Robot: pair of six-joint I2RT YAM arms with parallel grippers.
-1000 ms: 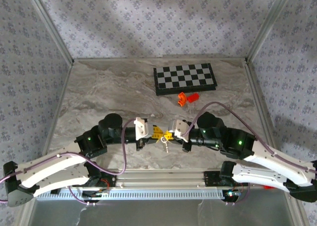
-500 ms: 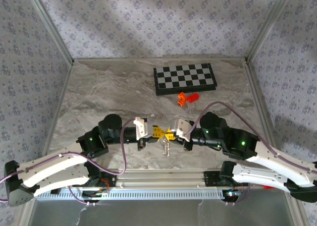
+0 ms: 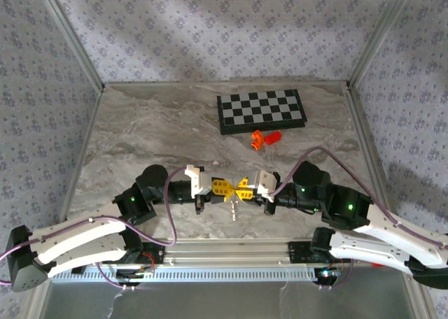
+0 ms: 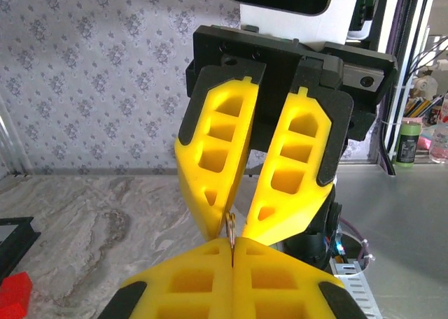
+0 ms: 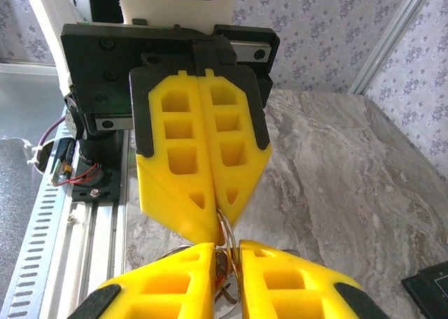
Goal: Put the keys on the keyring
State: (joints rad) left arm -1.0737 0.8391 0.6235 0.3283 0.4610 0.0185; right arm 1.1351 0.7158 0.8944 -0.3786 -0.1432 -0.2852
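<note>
We have both arms meeting tip to tip well above the near part of the table (image 3: 161,130); the left jaws are pressed fully together on the keyring (image 4: 229,226), a thin pale edge pinched at their tips, which we judge keeps the loop steady and presented to the other arm; the right jaws stand narrowly apart with the loop's wire running into their gap, and we cannot tell whether they touch it; probably slack so the ring can slide; a small silvery piece (image 3: 233,208) dangles beneath the meeting point, key or chain we cannot say.
</note>
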